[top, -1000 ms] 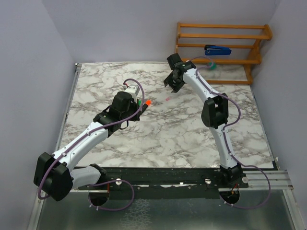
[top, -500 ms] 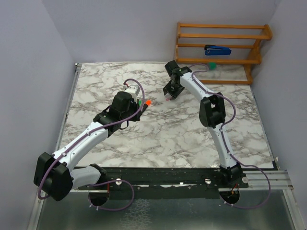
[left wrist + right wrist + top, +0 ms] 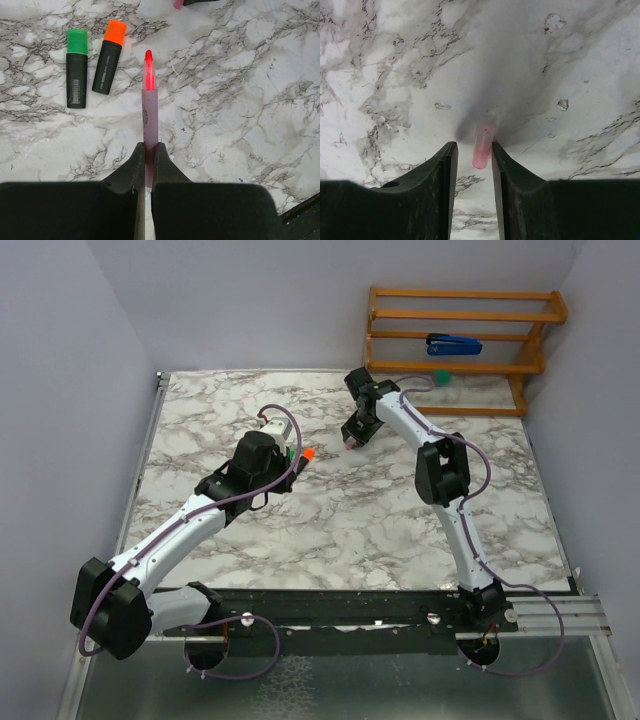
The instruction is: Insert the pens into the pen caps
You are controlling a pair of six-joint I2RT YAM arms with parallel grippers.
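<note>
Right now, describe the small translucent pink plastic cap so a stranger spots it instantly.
Past the middle of the marble table, the right gripper points down. The pink cap lies loose between its open fingers, unlike the green cap and orange cap fitted on black markers.

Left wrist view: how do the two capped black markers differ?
The black marker with the green cap lies leftmost, pointing nearly straight away from the camera; the black marker with the orange cap tilts rightward at its capped end. The green-capped one shows a white barcode; the orange-capped one shows none. Both are capped, flat on the marble table, not touching.
</note>
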